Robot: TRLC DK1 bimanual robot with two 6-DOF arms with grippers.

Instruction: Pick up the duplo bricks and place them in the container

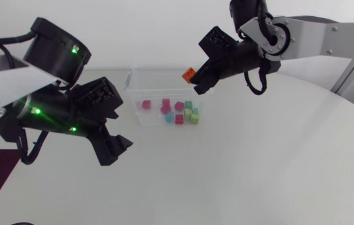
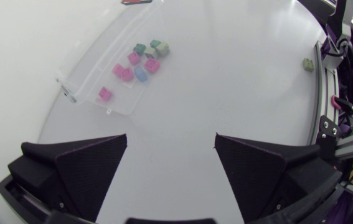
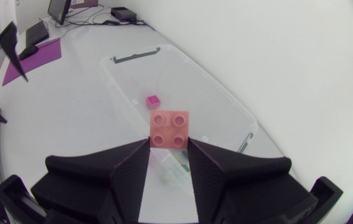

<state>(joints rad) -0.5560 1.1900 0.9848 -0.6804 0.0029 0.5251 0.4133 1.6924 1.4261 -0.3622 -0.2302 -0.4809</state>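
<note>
- Now: R gripper clenched on orange brick, above container.
- L gripper released, empty, near container.
- Step: placing. Next, prob.: lower a bit, let go.

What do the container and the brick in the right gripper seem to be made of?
Container: probably clear glossy plastic; the table shows through its walls. Orange brick, in the right gripper: likely hard moulded plastic, smooth and opaque, with round studs on top.
</note>
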